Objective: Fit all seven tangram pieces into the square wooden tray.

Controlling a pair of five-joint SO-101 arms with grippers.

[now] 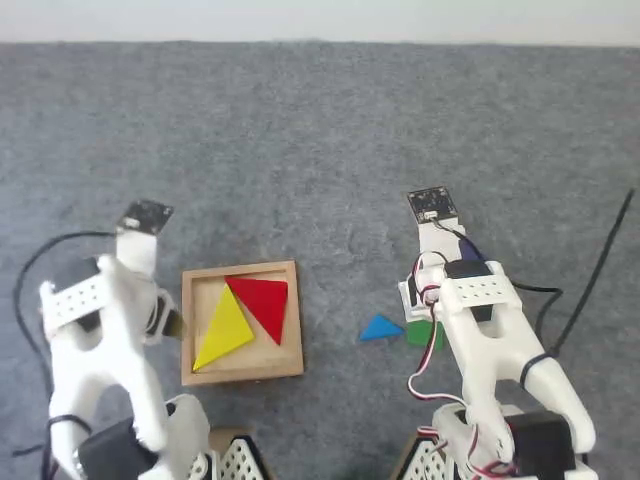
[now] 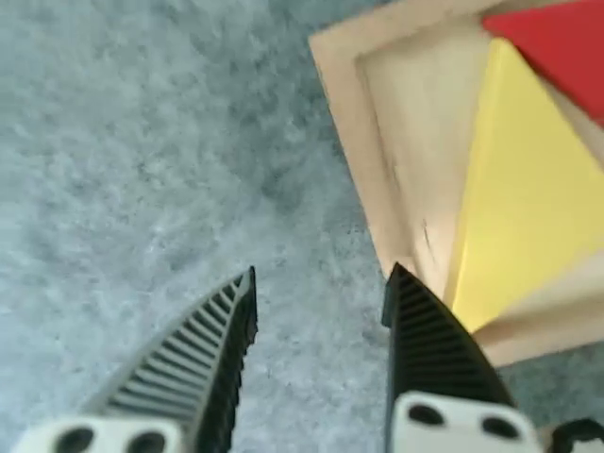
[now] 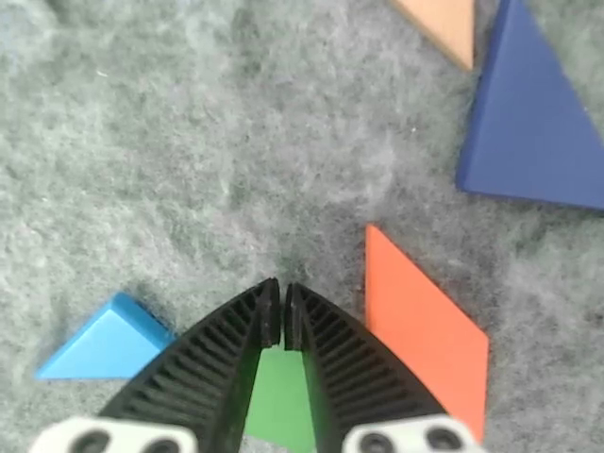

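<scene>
Wooden tray [image 1: 241, 372] lower centre-left of high view, on grey carpet [image 1: 320, 140]. Yellow triangle [image 1: 224, 330] and red triangle [image 1: 263, 303] inside it, side by side. Left gripper [image 2: 323, 272]: fingers spread, empty, one tip over tray wall, other over carpet. Right gripper [image 3: 283, 285]: fingers pressed together (nothing pinched), above green piece [image 3: 278, 396], between light blue triangle [image 3: 99, 344] and orange parallelogram [image 3: 425, 326]. Dark blue triangle [image 3: 533, 132] and tan piece [image 3: 444, 24] lie beyond. Right arm overlaps green piece in high view.

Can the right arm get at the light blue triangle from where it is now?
Probably yes: the light blue triangle lies uncovered beside the right gripper, nothing between them, though its shut jaws must open first.
</scene>
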